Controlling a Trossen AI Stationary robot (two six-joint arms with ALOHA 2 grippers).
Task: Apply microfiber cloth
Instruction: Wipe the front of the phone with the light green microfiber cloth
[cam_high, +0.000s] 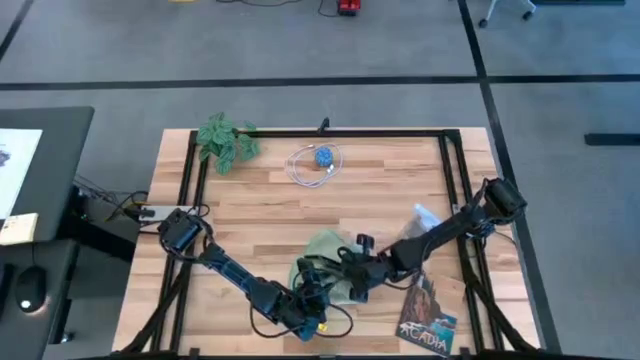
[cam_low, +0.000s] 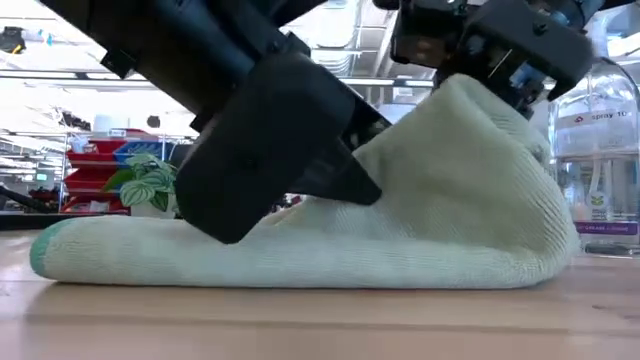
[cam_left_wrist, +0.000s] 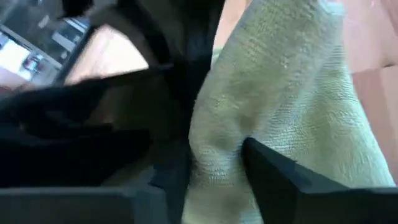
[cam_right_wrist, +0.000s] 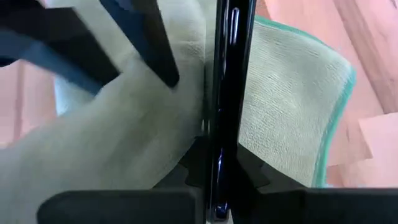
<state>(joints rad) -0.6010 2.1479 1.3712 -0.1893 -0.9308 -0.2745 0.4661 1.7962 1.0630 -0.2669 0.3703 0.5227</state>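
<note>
The pale green microfiber cloth (cam_high: 325, 250) lies bunched near the table's front edge. One side rests on the wood (cam_low: 250, 270) and the other is raised (cam_low: 470, 110) against a black phone (cam_right_wrist: 227, 74) that stands on edge. My right gripper (cam_high: 352, 272) comes from the right and is shut on the phone. My left gripper (cam_high: 312, 288) comes from the left and is shut on the cloth beside the phone. One long edge of the phone is in plain view. My left gripper pinches a raised fold of the cloth (cam_left_wrist: 230, 124) between its two fingers (cam_left_wrist: 280, 180). The fingers come slanting from the table's near left side. The rest of the cloth trails down onto the table. My right gripper pinches the phone by its two flat faces (cam_right_wrist: 225, 155) between its fingers, at one end. The phone points away from the gripper, edge-on, with cloth lying against both faces. Whether the phone's far end rests on the table is hidden by the cloth.
A leafy plant (cam_high: 225, 140) sits at the far left corner, and a coiled white cable with a blue piece (cam_high: 318, 163) lies far centre. A printed booklet (cam_high: 428, 320) is at the near right, and a clear spray bottle (cam_low: 600, 150) stands just right of the cloth.
</note>
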